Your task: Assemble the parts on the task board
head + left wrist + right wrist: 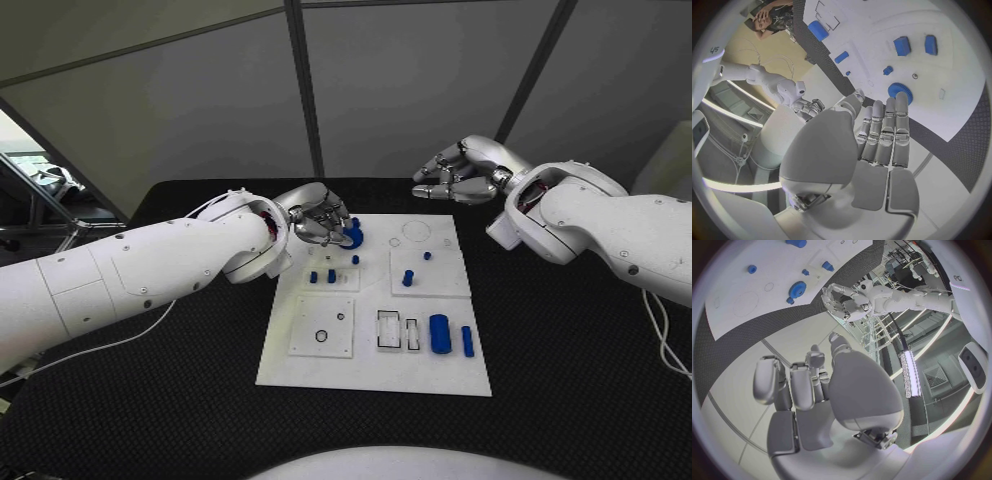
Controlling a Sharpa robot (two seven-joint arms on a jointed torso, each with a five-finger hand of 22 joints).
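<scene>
Flat blue gear (352, 238), axis upright (board-top)

The task board (378, 375) lies in the middle of the table (577, 380). At its far left corner sits a gear (352, 238), with the left hand (317, 222) above it, not yet touching. Small pegs (330, 275) stand nearer, left of centre; two more parts (408, 278) stand right of them. Two long parts (440, 333) lie side by side near the right edge. The right hand (459, 175) hangs beyond the board's far right corner, well apart.
</scene>
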